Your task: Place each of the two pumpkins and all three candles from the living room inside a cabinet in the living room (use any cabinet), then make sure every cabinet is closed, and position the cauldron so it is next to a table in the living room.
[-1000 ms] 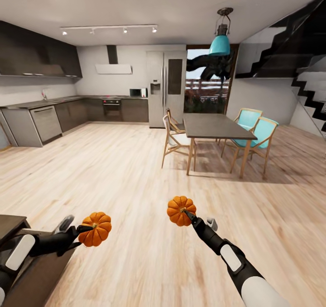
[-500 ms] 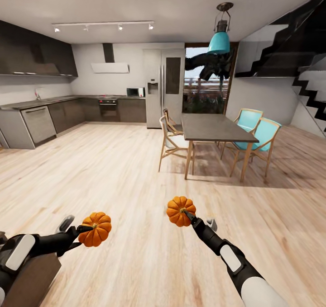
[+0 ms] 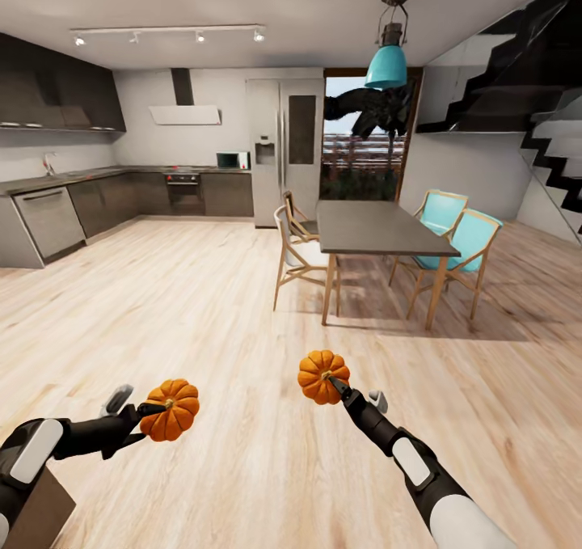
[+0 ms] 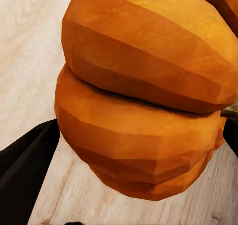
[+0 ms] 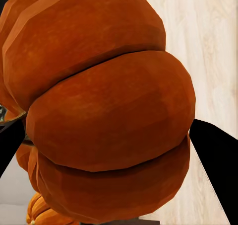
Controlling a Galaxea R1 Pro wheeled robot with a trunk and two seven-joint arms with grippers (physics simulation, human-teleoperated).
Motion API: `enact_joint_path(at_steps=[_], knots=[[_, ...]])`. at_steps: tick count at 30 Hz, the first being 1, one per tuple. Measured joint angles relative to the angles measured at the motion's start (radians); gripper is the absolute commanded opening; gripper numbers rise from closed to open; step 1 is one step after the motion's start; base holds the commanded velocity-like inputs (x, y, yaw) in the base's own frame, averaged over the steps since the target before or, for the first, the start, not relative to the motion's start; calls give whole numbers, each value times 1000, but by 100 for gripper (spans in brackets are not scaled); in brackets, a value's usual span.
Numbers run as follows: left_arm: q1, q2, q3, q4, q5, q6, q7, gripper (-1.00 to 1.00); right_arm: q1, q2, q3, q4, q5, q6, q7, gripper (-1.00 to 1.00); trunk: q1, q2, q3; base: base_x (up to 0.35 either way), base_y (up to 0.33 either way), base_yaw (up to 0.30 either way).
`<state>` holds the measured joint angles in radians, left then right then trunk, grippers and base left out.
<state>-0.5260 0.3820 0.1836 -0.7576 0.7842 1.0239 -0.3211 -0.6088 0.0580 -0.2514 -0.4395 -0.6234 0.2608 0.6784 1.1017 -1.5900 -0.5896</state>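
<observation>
Nearest, the left tool [image 3: 153,410] is clamped on one pumpkin [image 3: 170,410] and the right tool [image 3: 335,384] grips the other pumpkin [image 3: 322,377], both held above the floor [image 3: 202,306]. Each pumpkin's stem axis points up toward the head camera. Since a second ago the view has swung right, so the base is turning. Beyond stands the dining table [image 3: 376,227]; kitchen cabinets are in sight on the left.

Home – kitchen [image 3: 121,193], dining table [image 3: 376,227]
</observation>
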Motion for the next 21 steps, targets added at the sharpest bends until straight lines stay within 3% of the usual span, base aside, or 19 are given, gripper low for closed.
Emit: enact_joint_path(at_steps=[3,21], knots=[[0,0,1,0,14,2,-2,-100,0,0,-1,-1,-4,1,-1,-100,0,0,0,66,-102,234],[0,0,4,0,11,3,-6,-100,0,2,1,-1,-2,1,-4,-100,-8,14,6,3,-82,289]])
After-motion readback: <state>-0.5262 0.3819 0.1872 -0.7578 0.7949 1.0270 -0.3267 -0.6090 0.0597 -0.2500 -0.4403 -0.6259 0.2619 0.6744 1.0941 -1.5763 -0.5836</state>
